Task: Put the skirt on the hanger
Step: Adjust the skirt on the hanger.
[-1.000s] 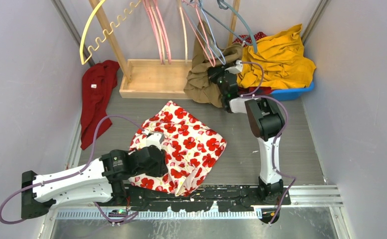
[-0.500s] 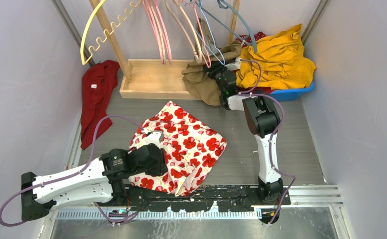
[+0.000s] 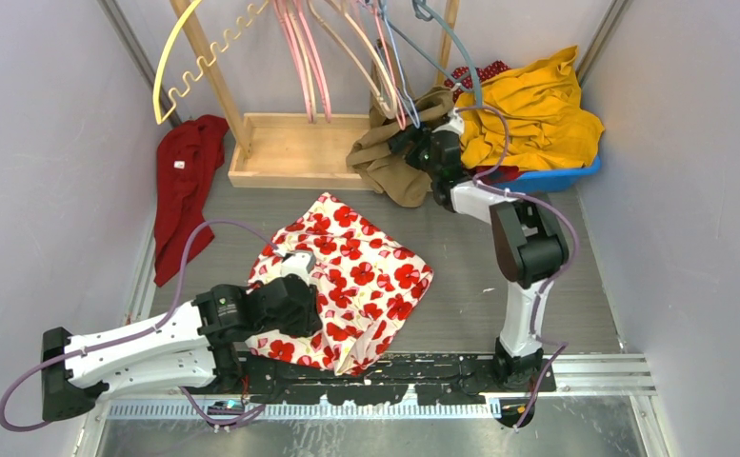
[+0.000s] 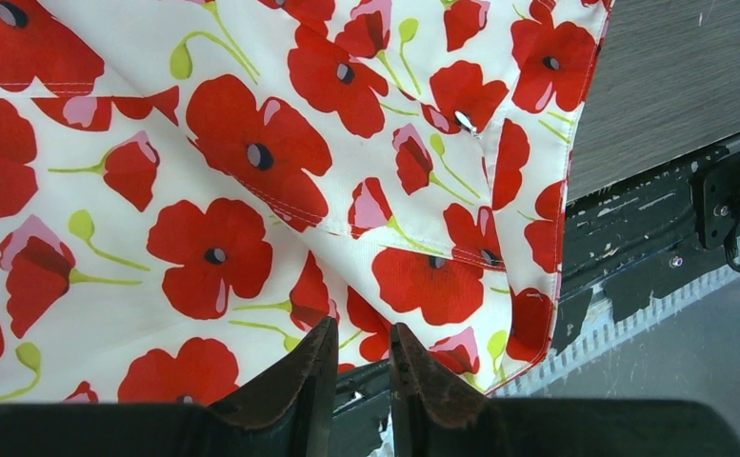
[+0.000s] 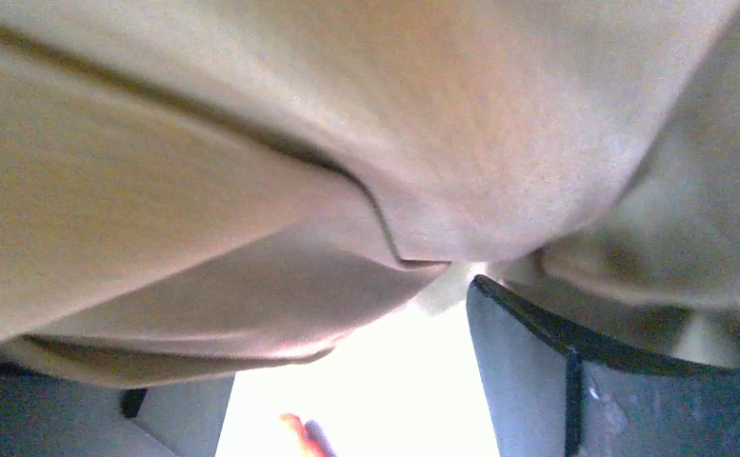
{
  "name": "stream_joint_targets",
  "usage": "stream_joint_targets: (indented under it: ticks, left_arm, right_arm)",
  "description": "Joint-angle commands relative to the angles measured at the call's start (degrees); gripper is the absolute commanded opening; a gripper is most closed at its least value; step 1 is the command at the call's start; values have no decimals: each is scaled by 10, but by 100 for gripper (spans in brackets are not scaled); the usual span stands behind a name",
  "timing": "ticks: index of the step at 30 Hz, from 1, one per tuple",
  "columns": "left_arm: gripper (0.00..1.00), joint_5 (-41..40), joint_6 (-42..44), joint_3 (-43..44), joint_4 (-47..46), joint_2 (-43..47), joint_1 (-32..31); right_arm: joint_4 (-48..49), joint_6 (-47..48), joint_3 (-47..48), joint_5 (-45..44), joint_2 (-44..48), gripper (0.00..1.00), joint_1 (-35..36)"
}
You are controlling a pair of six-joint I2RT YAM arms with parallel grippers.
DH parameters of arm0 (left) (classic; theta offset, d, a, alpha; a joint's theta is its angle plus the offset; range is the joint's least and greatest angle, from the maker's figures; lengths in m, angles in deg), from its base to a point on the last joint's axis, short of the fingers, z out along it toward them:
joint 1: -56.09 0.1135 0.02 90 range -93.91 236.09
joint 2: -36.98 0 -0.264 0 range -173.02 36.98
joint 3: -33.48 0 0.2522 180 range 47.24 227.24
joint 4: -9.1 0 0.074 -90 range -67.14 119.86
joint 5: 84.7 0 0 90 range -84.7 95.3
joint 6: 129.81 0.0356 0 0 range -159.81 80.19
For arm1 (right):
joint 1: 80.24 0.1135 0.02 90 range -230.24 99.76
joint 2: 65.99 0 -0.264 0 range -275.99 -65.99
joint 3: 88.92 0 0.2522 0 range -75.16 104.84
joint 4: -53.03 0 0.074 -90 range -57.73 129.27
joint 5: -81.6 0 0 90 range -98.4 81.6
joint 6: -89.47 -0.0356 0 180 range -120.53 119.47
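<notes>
White garment (image 3: 356,276) printed with red poppies on green stems, tan garment (image 3: 385,164), mustard-yellow cloth (image 3: 537,114), blue bin (image 3: 556,178), dark red cloth (image 3: 180,186), pink hangers (image 3: 301,57), yellow hanger (image 3: 160,71).

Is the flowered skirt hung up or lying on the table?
Lying down: the flowered skirt sits rumpled on the table, clear of the hangers at the back.

Top view: bright, even light from overhead; faint soft shadows on the table (image 3: 461,286); sharp edge to edge.
Left wrist view: well lit, flowered skirt (image 4: 251,190) crisp.
Right wrist view: tan cloth (image 5: 251,143) blurred, out of focus; blown-out white glare at bottom centre.
</notes>
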Motion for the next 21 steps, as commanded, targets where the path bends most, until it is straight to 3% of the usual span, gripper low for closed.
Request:
stream_joint_targets:
  ticks: [1,14,21]
  left_arm:
    - [27,4,9,19,-30,-1,4]
    - [25,66,5,4,-75,-62,0]
    - [27,89,-16,-26,-127,-88,-26]
  right_arm:
    - [-61,49,-41,19,114,89,-2]
    - [-332,96,-239,26,382,89,-2]
    - [-432,122,-305,49,434,87,20]
